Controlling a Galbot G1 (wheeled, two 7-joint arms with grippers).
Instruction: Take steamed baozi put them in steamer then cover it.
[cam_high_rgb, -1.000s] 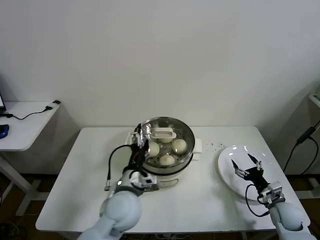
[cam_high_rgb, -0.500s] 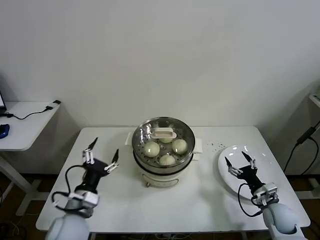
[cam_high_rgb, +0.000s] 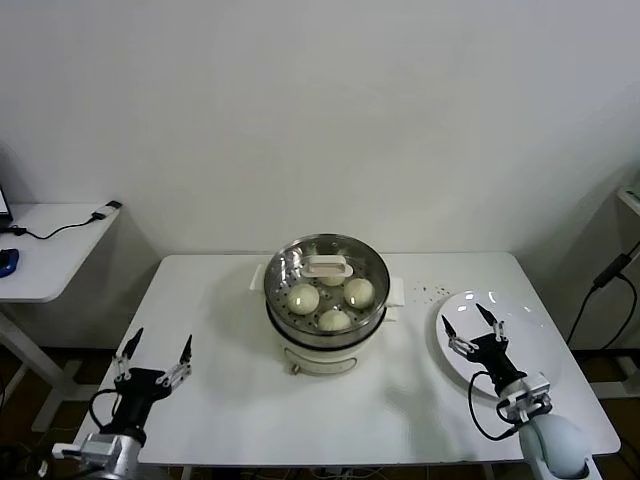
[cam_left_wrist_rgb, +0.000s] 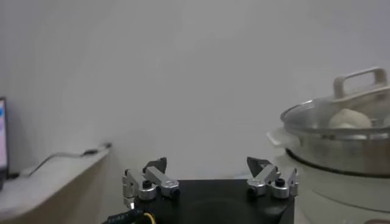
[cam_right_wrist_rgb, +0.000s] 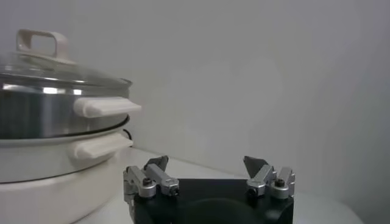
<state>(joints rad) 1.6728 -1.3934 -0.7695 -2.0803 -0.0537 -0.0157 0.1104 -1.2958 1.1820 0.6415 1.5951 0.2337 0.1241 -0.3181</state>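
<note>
Nearby, white plate (cam_high_rgb: 520, 312) under the open right claw (cam_high_rgb: 473, 325).

On the tabletop (cam_high_rgb: 210, 310), the cover (cam_high_rgb: 326, 267) sits on the central steamer (cam_high_rgb: 330, 345), baozi (cam_high_rgb: 303, 297) inside; a plate (cam_high_rgb: 520, 320) lies to its right.

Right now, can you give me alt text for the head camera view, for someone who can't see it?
A glass cover sits closed on a steel steamer holding baozi at the centre of a white table. The left gripper hangs open over the table's near left edge, and the right gripper is open above a white plate.
</note>
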